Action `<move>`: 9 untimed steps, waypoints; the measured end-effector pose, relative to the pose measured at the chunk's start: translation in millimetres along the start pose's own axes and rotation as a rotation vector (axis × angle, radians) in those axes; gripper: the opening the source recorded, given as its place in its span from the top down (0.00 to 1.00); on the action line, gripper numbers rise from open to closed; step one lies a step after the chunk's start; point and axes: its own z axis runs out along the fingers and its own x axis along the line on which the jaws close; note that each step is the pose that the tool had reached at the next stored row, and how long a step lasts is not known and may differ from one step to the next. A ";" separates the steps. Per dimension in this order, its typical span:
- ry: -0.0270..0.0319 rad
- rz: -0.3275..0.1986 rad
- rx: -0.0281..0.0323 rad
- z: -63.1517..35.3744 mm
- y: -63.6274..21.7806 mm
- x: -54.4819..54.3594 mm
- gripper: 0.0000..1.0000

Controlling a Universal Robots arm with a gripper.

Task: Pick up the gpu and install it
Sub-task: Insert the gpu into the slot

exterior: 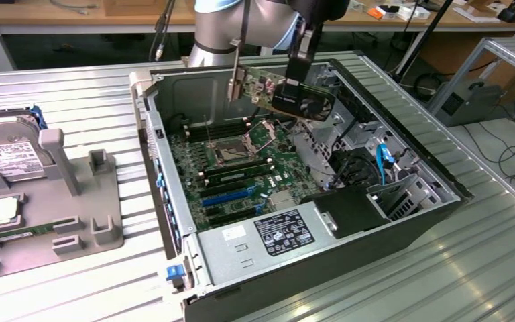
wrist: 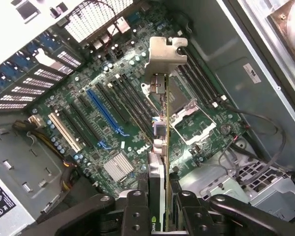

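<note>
Exterior view: the gripper [exterior: 297,75] pinched the gpu [exterior: 304,100], which hung above the far end of the open computer case [exterior: 329,268], over the motherboard [exterior: 239,168]. Wrist view: fingers [wrist: 137,209] clamped the gpu [wrist: 160,142], seen edge-on, with its silver bracket [wrist: 165,49] at the end away from them.

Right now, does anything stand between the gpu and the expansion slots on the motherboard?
Nothing visible does. The end effector holds the gpu in the air above the motherboard, and the space down to the blue slot looks free.
</note>
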 end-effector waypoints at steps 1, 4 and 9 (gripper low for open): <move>-0.0002 -0.018 -0.0005 0.0 0.0 0.0 0.73; -0.0008 -0.064 -0.0017 0.0 0.0 0.0 0.73; -0.0018 -0.144 -0.0039 0.0 -0.1 -0.1 0.73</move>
